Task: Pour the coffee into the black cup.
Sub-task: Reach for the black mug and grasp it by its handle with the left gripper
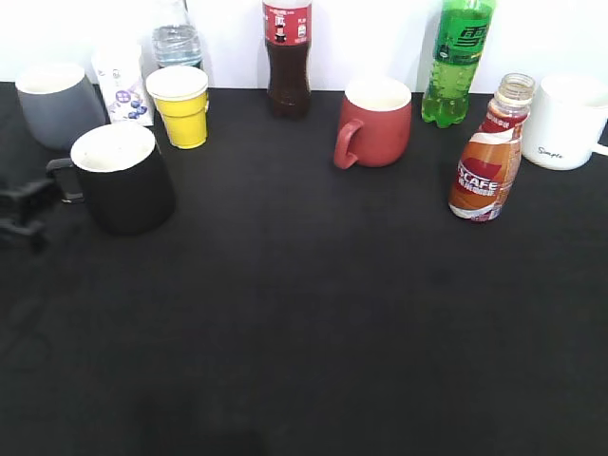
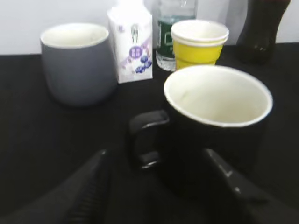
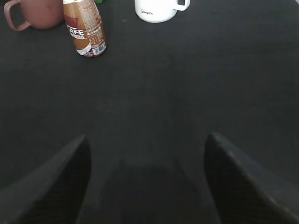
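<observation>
Exterior view: the black cup (image 1: 122,178) stands at the table's (image 1: 304,323) left, its handle touching or just short of the left gripper (image 1: 24,204). The coffee bottle (image 1: 488,152) stands uncapped, far right. Four mugs, three other bottles, one yellow cup stack (image 1: 180,105).

Left wrist view: spread-apart fingers (image 2: 88,186) flank the cup's handle (image 2: 145,140), grasping nothing.

Right wrist view: the right gripper (image 3: 147,186) is released; the coffee bottle (image 3: 85,28) stands well ahead, left.

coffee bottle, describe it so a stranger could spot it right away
Start at the black table's right back corner, where a white ceramic mug stands. Just left and forward of it is the small clear plastic coffee bottle. Unlike the taller green soda bottle behind, its orange-red label reads CAFE.
</observation>
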Robot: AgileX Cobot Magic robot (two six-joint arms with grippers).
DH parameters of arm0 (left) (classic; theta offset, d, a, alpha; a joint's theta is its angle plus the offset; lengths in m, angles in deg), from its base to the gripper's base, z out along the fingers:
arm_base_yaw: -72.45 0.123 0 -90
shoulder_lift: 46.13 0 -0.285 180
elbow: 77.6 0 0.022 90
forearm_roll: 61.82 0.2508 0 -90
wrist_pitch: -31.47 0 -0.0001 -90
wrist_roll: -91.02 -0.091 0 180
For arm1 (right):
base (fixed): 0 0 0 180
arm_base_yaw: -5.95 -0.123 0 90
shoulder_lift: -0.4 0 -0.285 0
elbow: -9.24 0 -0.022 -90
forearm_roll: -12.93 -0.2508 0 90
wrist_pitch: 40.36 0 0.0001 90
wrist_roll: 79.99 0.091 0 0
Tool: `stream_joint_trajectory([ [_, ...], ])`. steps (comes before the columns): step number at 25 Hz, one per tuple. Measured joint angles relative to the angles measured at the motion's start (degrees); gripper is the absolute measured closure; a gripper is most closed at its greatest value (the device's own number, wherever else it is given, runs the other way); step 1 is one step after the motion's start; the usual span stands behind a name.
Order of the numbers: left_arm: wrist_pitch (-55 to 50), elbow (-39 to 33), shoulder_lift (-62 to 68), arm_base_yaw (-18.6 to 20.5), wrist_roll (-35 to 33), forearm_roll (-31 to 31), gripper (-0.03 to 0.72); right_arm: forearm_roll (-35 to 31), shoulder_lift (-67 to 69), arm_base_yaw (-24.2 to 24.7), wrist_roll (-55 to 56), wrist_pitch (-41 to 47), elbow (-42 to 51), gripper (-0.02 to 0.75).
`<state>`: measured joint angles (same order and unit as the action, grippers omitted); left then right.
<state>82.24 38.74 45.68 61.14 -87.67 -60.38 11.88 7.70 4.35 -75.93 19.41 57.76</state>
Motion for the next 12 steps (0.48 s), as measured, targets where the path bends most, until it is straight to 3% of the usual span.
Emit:
stream_joint_trajectory([
  [3,7.79,0.0,7.82,0.0,0.33,-0.27,0.235,0.0,0.0,0.0,0.0,0.0,0.0,0.15],
  [5,13.92,0.0,10.71,0.0,1.73,-3.84,0.235,0.0,0.0,0.0,0.0,0.0,0.0,0.15],
  [12,16.06,5.23,16.38,0.0,2.14,-3.53,0.235,0.0,0.0,0.0,0.0,0.0,0.0,0.15],
])
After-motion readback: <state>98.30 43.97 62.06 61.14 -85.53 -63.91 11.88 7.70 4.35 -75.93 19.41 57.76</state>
